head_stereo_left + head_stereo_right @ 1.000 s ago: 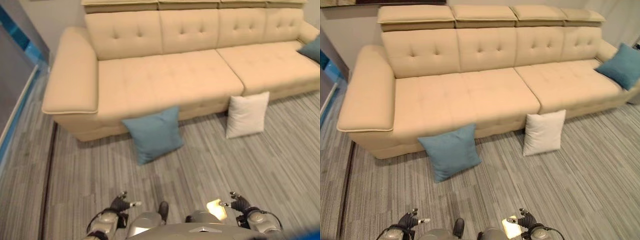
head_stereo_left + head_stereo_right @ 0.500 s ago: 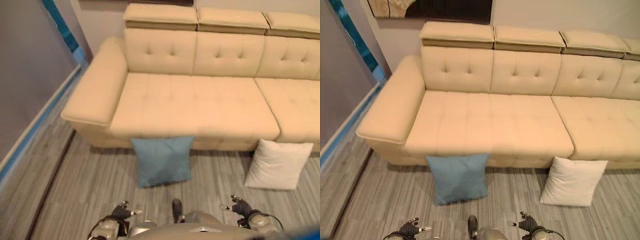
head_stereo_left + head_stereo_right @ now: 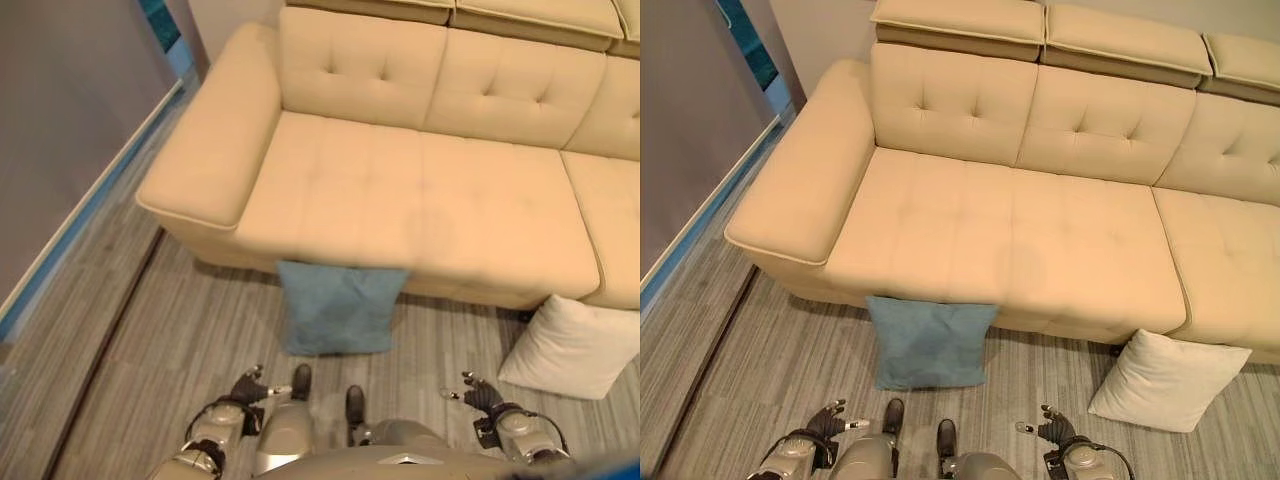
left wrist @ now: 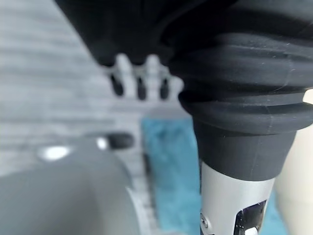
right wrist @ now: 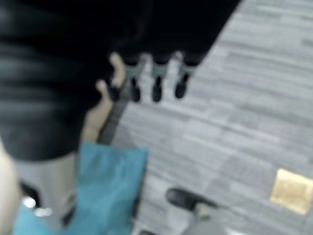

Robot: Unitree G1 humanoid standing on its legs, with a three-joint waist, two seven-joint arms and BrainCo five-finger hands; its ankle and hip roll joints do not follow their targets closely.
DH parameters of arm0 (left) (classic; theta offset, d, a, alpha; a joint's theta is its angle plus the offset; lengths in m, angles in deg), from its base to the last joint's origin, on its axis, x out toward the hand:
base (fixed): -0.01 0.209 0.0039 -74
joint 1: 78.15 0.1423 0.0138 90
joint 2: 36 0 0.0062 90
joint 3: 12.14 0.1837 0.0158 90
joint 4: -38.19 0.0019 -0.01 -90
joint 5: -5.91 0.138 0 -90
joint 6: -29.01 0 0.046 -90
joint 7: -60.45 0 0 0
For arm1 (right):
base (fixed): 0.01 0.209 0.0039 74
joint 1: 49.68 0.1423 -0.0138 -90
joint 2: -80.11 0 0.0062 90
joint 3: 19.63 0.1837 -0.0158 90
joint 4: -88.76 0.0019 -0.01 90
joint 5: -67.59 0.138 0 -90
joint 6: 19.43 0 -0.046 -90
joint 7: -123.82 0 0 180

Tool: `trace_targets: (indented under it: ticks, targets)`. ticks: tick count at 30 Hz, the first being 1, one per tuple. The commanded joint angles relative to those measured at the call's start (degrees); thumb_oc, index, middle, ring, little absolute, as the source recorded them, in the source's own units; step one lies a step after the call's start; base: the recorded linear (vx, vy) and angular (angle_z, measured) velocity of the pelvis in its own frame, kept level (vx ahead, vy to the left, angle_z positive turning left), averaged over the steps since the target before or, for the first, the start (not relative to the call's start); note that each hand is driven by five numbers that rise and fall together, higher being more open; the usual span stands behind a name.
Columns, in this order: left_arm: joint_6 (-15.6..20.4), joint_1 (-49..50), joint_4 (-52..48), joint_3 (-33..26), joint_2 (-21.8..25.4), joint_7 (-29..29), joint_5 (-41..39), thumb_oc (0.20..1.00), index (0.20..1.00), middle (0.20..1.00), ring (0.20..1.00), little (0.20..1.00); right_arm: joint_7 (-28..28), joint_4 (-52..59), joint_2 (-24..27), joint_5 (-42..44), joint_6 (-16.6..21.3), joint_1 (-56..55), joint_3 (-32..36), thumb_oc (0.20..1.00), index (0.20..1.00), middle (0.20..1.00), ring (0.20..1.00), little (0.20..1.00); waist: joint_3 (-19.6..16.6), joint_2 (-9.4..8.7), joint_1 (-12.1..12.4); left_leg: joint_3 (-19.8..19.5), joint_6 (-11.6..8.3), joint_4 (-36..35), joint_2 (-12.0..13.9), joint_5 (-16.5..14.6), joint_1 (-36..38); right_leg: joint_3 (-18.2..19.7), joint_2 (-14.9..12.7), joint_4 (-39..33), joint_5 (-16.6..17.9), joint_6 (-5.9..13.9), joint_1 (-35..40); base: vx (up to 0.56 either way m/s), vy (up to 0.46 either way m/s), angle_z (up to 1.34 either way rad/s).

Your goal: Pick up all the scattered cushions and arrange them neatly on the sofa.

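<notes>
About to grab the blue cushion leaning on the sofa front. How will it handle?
The blue cushion looks soft and creased, so it will probably sag and give under the fingers. It is likely light for its bulk. Propped against the sofa, a push may slide or flop it flat.

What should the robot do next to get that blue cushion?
Probably reach both hands down to the blue cushion. It leans on the sofa front, right ahead, and the left hand and right hand hang open, holding nothing.
</notes>
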Motion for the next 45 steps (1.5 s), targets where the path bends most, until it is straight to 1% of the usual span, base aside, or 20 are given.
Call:
trace_targets:
  ticks: [1, 4, 7, 8, 9, 11, 12, 14, 16, 21, 26, 27, 28, 32, 34, 35, 39, 43, 44, 45]
  targets:
    - [1.2, -1.0, -2.2, -0.6, 3.4, 0.6, 0.2, 1.0, 1.0, 1.0, 1.0, 1.0, 0.1, 4.4, 0.3, -0.2, 0.9, 0.3, -1.4, 1.0, 1.0, 1.0, 1.0, 1.0, -0.3, -3.25, 2.2, 0.3, 0.65, 8.3, -2.6, -4.5, -4.0, 2.6, -6.7, 7.2, 2.1, 6.71, -4.4, 0.04, 0.302, -0.38]
    - [1.3, -1.2, -2.4, -1.5, 4.6, 0.9, 0.1, 1.0, 1.0, 1.0, 1.0, 1.0, 0.0, 4.8, 0.3, -0.5, 1.0, 1.5, -1.8, 1.0, 1.0, 1.0, 1.0, 1.0, 0.1, -3.29, 2.8, 1.1, 1.47, 9.1, -3.0, -5.8, -3.2, 2.7, -7.6, 9.4, 3.6, 7.68, -5.7, 0.04, 0.145, -0.21]
    - [1.6, -1.0, -3.4, -2.2, 5.7, 1.1, -0.9, 1.0, 1.0, 1.0, 1.0, 1.0, 0.1, 6.4, 0.4, -0.3, 1.2, 1.7, -1.8, 1.0, 1.0, 1.0, 1.0, 1.0, 0.3, -3.02, 3.2, 0.8, 2.13, 9.4, -3.3, -6.5, -2.7, 3.3, -8.3, 11.1, 5.2, 8.33, -6.5, 0.05, 0.1, -0.19]
    - [1.7, -1.1, -3.4, -2.4, 5.8, 1.2, -0.9, 1.0, 1.0, 1.0, 1.0, 1.0, 0.0, 6.5, 0.4, -0.1, 1.2, 1.7, -1.7, 1.0, 1.0, 1.0, 1.0, 1.0, 0.2, -2.86, 3.2, 0.6, 2.25, 9.3, -3.4, -6.8, -2.5, 3.4, -8.1, 10.7, 5.4, 8.22, -7.2, 0.08, 0.082, -0.08]
    - [1.9, -1.1, -3.6, -2.4, 6.1, 1.4, -1.1, 1.0, 1.0, 1.0, 1.0, 1.0, -0.1, 6.8, 0.5, 0.0, 1.3, 1.6, -1.9, 1.0, 1.0, 1.0, 1.0, 1.0, 0.1, -2.75, 2.7, -0.2, 2.36, 8.8, -3.8, -6.6, -2.0, 4.5, -7.2, 9.8, 5.2, 8.19, -7.6, 0.13, 0.067, 0.01]
    - [2.2, -1.6, -3.5, -2.6, 6.0, 1.6, -1.5, 1.0, 1.0, 1.0, 1.0, 1.0, -0.2, 6.9, 0.6, -0.2, 1.4, 2.1, -2.3, 1.0, 1.0, 1.0, 1.0, 1.0, 0.2, -2.77, 2.5, -0.8, 2.31, 8.0, -4.2, -7.1, -0.9, 2.5, -8.3, 5.1, 7.0, 7.99, -9.0, 0.14, 0.014, -0.04]
    - [2.2, -1.8, -3.4, -2.7, 6.1, 1.7, -1.6, 1.0, 1.0, 1.0, 1.0, 1.0, -0.3, 7.0, 0.5, -0.1, 1.4, 2.3, -2.5, 1.0, 1.0, 1.0, 1.0, 1.0, 0.4, -2.71, 1.9, -1.3, 2.33, 7.8, -4.4, -7.1, -0.6, 3.6, -7.6, 5.3, 7.1, 8.05, -10.2, 0.1, -0.009, 0.08]
    - [2.2, -1.9, -3.1, -2.7, 5.8, 1.6, -1.5, 1.0, 1.0, 1.0, 1.0, 1.0, -0.4, 7.1, 0.5, 0.2, 1.4, 1.9, -2.4, 1.0, 1.0, 1.0, 1.0, 1.0, 0.7, -2.97, 1.7, -2.2, 1.99, 8.6, -5.0, -7.1, -0.6, 5.0, -7.6, 5.0, 6.6, 8.17, -8.8, 0.09, -0.002, 0.23]
    - [2.2, -1.6, -2.8, -2.8, 5.2, 1.6, -1.5, 1.0, 1.0, 1.0, 1.0, 1.0, -0.4, 6.8, 0.7, -0.5, 1.3, 1.8, -2.6, 1.0, 1.0, 1.0, 1.0, 1.0, 0.3, -2.9, 2.0, -2.5, 1.24, 7.3, -4.6, -6.6, -0.3, 3.7, -8.0, 3.4, 6.5, 7.8, -7.7, 0.09, -0.066, 0.6]
    - [2.2, -1.2, -2.6, -2.9, 4.5, 1.7, -2.1, 1.0, 1.0, 1.0, 1.0, 1.0, -0.3, 7.3, 1.1, -0.2, 1.4, 1.8, -2.5, 1.0, 1.0, 1.0, 1.0, 1.0, 0.8, -2.81, 2.2, -3.4, 0.76, 7.2, -4.2, -6.1, -1.5, 2.0, -8.0, 2.6, 6.0, 7.16, -7.6, 0.02, -0.087, 0.16]
    - [3.4, -3.8, -4.8, -3.1, 4.6, 5.5, -5.4, 1.0, 1.0, 1.0, 1.0, 1.0, 1.4, 9.3, 1.8, 1.5, 2.2, 3.8, -2.8, 1.0, 1.0, 1.0, 1.0, 1.0, 3.8, -2.9, 2.7, -4.9, 0.18, 8.8, -4.3, -5.0, -7.2, -0.2, -8.2, 3.6, 5.7, 6.53, -11.6, -0.1, -0.069, 0.21]
    - [4.0, -4.6, -6.0, -3.5, 4.7, 6.7, -7.0, 1.0, 1.0, 1.0, 1.0, 1.0, 2.1, 10.4, 2.0, 1.9, 2.6, 4.5, -2.8, 1.0, 1.0, 1.0, 1.0, 1.0, 4.6, -2.99, 2.8, -5.1, 0.06, 9.4, -4.3, -4.8, -8.7, -0.4, -8.2, 4.3, 5.7, 6.44, -13.0, -0.17, -0.063, 0.24]
    - [5.1, -6.4, -7.9, -3.7, 4.9, 9.5, -9.4, 1.0, 1.0, 1.0, 1.0, 1.0, 3.7, 11.0, 2.2, 2.9, 3.1, 6.2, -3.0, 1.0, 1.0, 1.0, 1.0, 1.0, 6.4, -3.15, 2.8, -5.2, -0.27, 11.3, -4.4, -4.6, -12.0, -0.8, -8.3, 5.8, 5.7, 6.44, -16.1, -0.15, -0.048, 0.16]
    - [6.0, -8.8, -9.2, -3.6, 4.9, 11.2, -12.0, 1.0, 1.0, 1.0, 1.0, 1.0, 5.7, 11.7, 2.4, 2.7, 3.5, 8.5, -3.3, 1.0, 1.0, 1.0, 1.0, 1.0, 7.3, -3.43, 2.7, -5.3, -0.51, 13.1, -4.5, -4.7, -15.7, -1.0, -8.3, 7.4, 5.6, 6.41, -19.4, -0.09, -0.015, 0.11]
    - [7.6, -15.2, -10.6, -2.9, 6.6, 15.0, -15.0, 1.0, 1.0, 1.0, 1.0, 1.0, 9.7, 12.9, 3.5, 3.9, 4.2, 14.1, -3.0, 1.0, 1.0, 1.0, 1.0, 1.0, 9.2, -3.31, 1.8, -4.5, -0.89, 17.6, -4.7, -5.0, -23.5, -0.7, -8.3, 11.6, 5.6, 6.28, -27.3, -0.13, 0.038, 0.01]
    - [7.6, -15.2, -10.6, -2.9, 6.6, 15.0, -15.0, 1.0, 1.0, 1.0, 1.0, 1.0, 9.7, 12.9, 3.5, 3.9, 4.2, 14.1, -3.0, 1.0, 1.0, 1.0, 1.0, 1.0, 9.1, -3.26, 1.8, -4.5, -0.89, 18.0, -4.7, -5.4, -23.8, -0.6, -8.2, 11.9, 5.4, 6.26, -27.5, -0.12, 0.047, 0.01]
    - [8.9, -22.6, -10.6, -2.1, 8.1, 18.3, -18.4, 1.0, 1.0, 1.0, 1.0, 1.0, 14.8, 12.4, 5.1, 5.2, 4.5, 22.2, -2.5, 1.0, 1.0, 1.0, 1.0, 1.0, 10.3, -2.44, 0.6, -3.9, -0.97, 23.5, -5.0, -6.2, -33.8, 0.1, -8.4, 17.3, 5.1, 6.19, -37.9, -0.1, 0.055, 0.01]
    - [9.1, -27.4, -10.0, -1.2, 9.0, 20.0, -20.4, 1.0, 1.0, 1.0, 1.0, 1.0, 18.9, 11.7, 5.5, 6.7, 5.2, 28.2, -1.7, 1.0, 1.0, 1.0, 1.0, 1.0, 11.4, -1.77, -0.2, -3.7, -1.11, 27.2, -4.8, -7.0, -40.9, 0.3, -8.5, 20.3, 4.6, 6.11, -44.6, -0.05, 0.031, -0.04]
    - [9.1, -27.4, -10.0, -1.2, 9.0, 20.0, -20.4, 1.0, 1.0, 1.0, 1.0, 1.0, 18.8, 11.6, 5.5, 6.7, 5.2, 28.2, -1.7, 1.0, 1.0, 1.0, 1.0, 1.0, 11.3, -1.76, -0.2, -3.7, -1.12, 27.3, -4.8, -7.0, -41.1, 0.3, -8.5, 20.3, 4.6, 6.11, -44.7, 0.0, 0.0, 0.0]
    - [8.9, -30.8, -9.6, -0.2, 10.4, 19.8, -21.0, 1.0, 1.0, 1.0, 1.0, 1.0, 19.8, 10.3, 6.7, 8.5, 5.5, 31.9, -1.6, 1.0, 1.0, 1.0, 1.0, 1.0, 12.0, -1.2, -0.6, -3.7, -1.09, 29.9, -4.9, -7.5, -45.5, 0.8, -8.4, 22.6, 4.2, 6.03, -49.0, 0.0, 0.0, 0.0]
